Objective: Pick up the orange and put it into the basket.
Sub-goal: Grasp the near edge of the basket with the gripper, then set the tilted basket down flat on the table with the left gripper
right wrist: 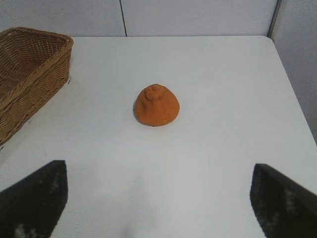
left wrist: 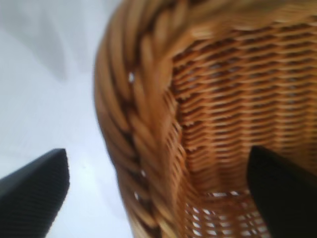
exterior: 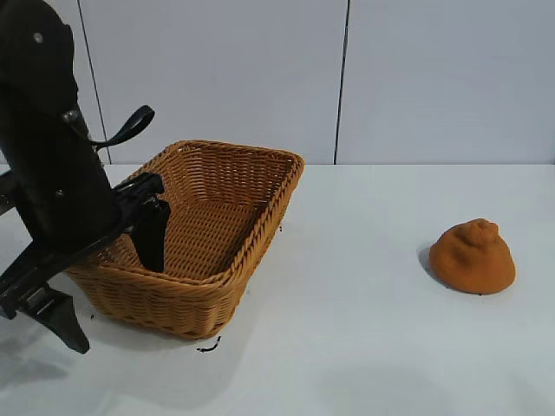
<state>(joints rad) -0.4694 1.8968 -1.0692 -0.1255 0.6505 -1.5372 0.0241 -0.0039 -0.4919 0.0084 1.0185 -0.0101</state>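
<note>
The orange (exterior: 473, 256) is a dome-shaped orange-brown lump with a knobby peak, resting on the white table at the right. It also shows in the right wrist view (right wrist: 156, 105), well ahead of my right gripper (right wrist: 158, 198), which is open, empty and above bare table. The woven basket (exterior: 260, 217) stands at the left, with nothing in it. My left gripper (exterior: 108, 277) is open and straddles the basket's near-left rim (left wrist: 143, 124). One finger (exterior: 152, 234) is inside the basket and the other (exterior: 65, 321) is outside, by the table.
The white table (exterior: 364, 347) stretches between basket and orange. A small black mark (exterior: 208, 347) lies on it in front of the basket. A pale panelled wall stands behind. The table's edge (right wrist: 290, 94) shows in the right wrist view.
</note>
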